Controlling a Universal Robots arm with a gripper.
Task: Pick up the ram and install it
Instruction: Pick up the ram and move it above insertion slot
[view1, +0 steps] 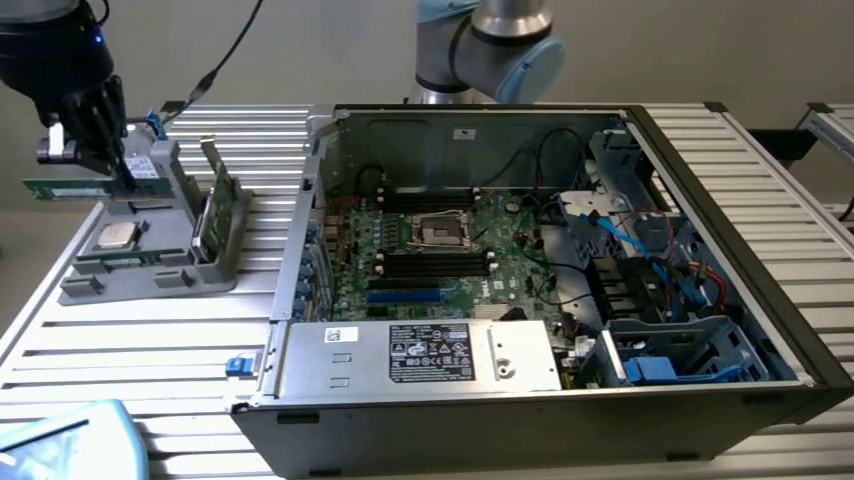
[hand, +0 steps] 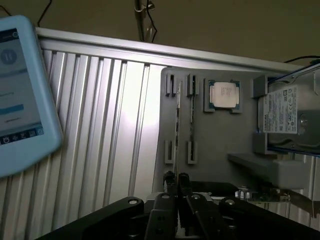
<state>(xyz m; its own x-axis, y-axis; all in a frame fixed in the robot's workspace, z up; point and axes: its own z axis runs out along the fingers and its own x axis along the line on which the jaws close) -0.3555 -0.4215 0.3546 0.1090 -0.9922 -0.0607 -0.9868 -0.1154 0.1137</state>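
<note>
The ram (view1: 60, 187) is a long thin green stick hanging level over the exterior view's left end of the grey parts holder (view1: 134, 280). My gripper (view1: 120, 175) comes down on it from above and is shut on it. In the wrist view the ram (hand: 176, 125) shows edge-on as a thin line running out from my gripper (hand: 176, 182) above the holder's slots (hand: 170, 85). The open computer case (view1: 467, 130) stands at the exterior view's right, with the motherboard (view1: 514, 225) and its black slots (view1: 434, 265) facing up.
On the holder lie a processor chip (view1: 118, 237) (hand: 223, 95) and a broader green card (view1: 216, 215) standing on edge. A hard drive (hand: 285, 117) sits in the holder. A pale blue tablet (view1: 60, 440) (hand: 20, 90) lies at the ribbed table's corner.
</note>
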